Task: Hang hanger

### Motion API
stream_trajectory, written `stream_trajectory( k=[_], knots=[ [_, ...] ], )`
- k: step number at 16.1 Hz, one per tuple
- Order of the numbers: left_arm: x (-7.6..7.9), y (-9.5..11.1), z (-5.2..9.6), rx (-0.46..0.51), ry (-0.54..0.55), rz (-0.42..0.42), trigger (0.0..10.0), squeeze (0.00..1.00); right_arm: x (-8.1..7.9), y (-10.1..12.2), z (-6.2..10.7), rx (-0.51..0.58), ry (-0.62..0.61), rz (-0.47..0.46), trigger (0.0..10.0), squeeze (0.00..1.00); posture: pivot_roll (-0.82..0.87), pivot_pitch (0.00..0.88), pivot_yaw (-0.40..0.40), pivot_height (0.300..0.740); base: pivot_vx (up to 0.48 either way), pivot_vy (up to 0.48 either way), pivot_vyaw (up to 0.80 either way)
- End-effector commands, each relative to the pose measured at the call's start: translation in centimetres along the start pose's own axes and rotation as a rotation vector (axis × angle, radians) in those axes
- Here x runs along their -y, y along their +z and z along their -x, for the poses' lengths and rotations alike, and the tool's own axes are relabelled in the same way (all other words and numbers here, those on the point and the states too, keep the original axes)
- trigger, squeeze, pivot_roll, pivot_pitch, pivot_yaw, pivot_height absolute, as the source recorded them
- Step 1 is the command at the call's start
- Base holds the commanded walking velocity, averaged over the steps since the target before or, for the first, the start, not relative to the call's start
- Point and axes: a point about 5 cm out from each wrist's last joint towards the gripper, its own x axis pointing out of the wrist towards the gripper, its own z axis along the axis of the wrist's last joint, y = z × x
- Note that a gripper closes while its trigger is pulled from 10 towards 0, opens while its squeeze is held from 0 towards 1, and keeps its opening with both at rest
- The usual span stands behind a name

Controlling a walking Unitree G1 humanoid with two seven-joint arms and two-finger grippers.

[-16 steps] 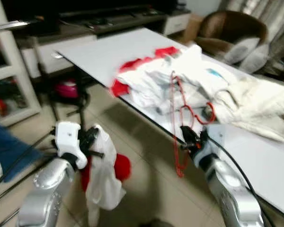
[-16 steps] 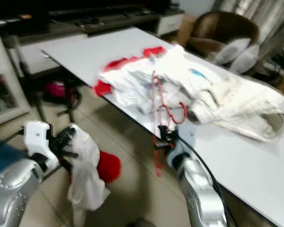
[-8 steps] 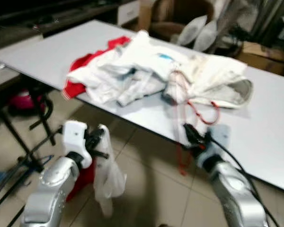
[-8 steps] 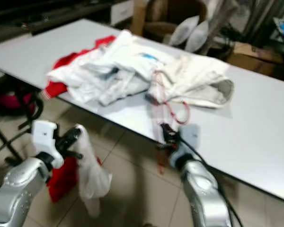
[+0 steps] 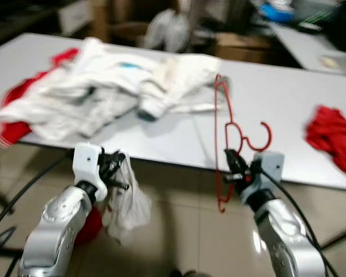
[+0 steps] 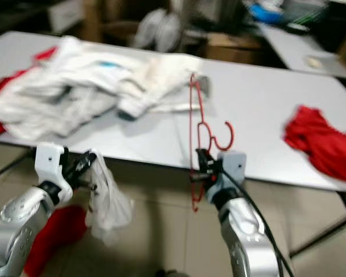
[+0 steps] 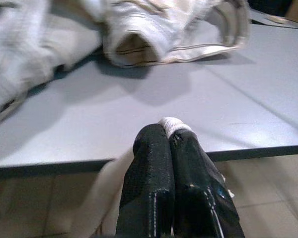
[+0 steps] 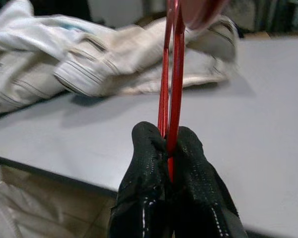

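The whole scene has slid leftward across the eye views since the earlier pictures, so the robot is turning, not the things: the heap of white clothes (image 5: 104, 86) now sits upper left on the table (image 5: 288, 98) and a red garment (image 5: 334, 138) has come in at the right edge. The right tool (image 5: 233, 173) stays clamped on the red hanger (image 5: 222, 133), upright at centre frame. The left tool (image 5: 112, 173) stays pinched on a white cloth (image 5: 127, 202); no rail shows, so hanging looks some way off.

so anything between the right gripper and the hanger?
No. The right gripper already has its jaws shut on the red hanger, held upright at the white table's edge. The left gripper pinches a white garment.
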Motion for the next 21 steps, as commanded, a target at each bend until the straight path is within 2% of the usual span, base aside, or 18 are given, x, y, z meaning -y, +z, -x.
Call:
stream_trajectory(
  k=[1,4,7,11,14,15,17,18,19,20,21],
  knots=[
    [0.5,1.3,-0.4,0.045,-0.035,-0.013,10.0,0.00,0.4,0.6,0.0,0.003,-0.023,-0.020,10.0,0.00,-0.07,0.000,-0.043,0.740,0.000,0.000,-0.80],
    [0.1,1.9,-0.4,0.068,-0.024,-0.008,10.0,0.00,0.0,0.9,-0.6,-0.019,0.002,0.011,10.0,0.00,-0.08,0.000,-0.042,0.740,0.000,0.116,-0.80],
    [0.3,1.8,-0.8,0.063,-0.030,-0.015,10.0,0.00,0.2,0.8,-0.5,-0.025,-0.020,0.003,10.0,0.00,-0.09,0.000,-0.041,0.740,0.000,0.480,-0.80],
    [-0.5,2.0,-0.6,0.070,0.000,-0.020,10.0,0.00,-0.1,0.8,-1.0,-0.040,-0.003,-0.010,10.0,0.00,-0.09,0.000,-0.050,0.740,0.000,0.480,-0.64],
    [0.2,2.7,-0.7,0.113,-0.008,0.007,10.0,0.00,-0.3,0.9,-0.7,-0.079,0.180,0.020,10.0,0.00,-0.07,0.000,-0.057,0.740,0.000,0.000,0.00],
    [0.2,3.2,-0.7,0.132,0.003,0.000,10.0,0.00,-0.4,0.9,-0.6,-0.124,0.252,0.057,10.0,0.00,-0.07,0.000,-0.058,0.740,0.000,0.000,0.00],
    [0.0,4.0,-0.9,0.170,0.017,0.010,10.0,0.00,0.0,1.6,-0.7,-0.138,0.308,0.124,10.0,0.00,-0.07,0.000,-0.061,0.740,0.000,0.000,0.00],
    [0.1,4.7,-1.3,0.186,0.012,0.008,10.0,0.00,0.3,2.4,-0.6,-0.135,0.353,0.153,10.0,0.00,-0.08,0.000,-0.051,0.740,0.000,0.000,0.00],
    [0.2,5.9,-1.9,0.210,0.007,-0.027,10.0,0.00,0.7,4.1,0.1,-0.125,0.446,0.214,10.0,0.00,-0.08,0.000,-0.054,0.740,0.000,0.000,0.00],
    [0.3,6.1,-2.1,0.216,0.008,-0.036,10.0,0.00,0.8,4.3,0.3,-0.127,0.466,0.225,10.0,0.00,-0.07,0.000,-0.056,0.740,0.000,0.000,0.00],
    [0.4,7.2,-2.5,0.249,-0.001,-0.056,10.0,0.00,1.0,4.9,1.0,-0.151,0.542,0.253,10.0,0.00,-0.07,0.000,-0.062,0.740,0.000,0.000,0.00]
  ],
)
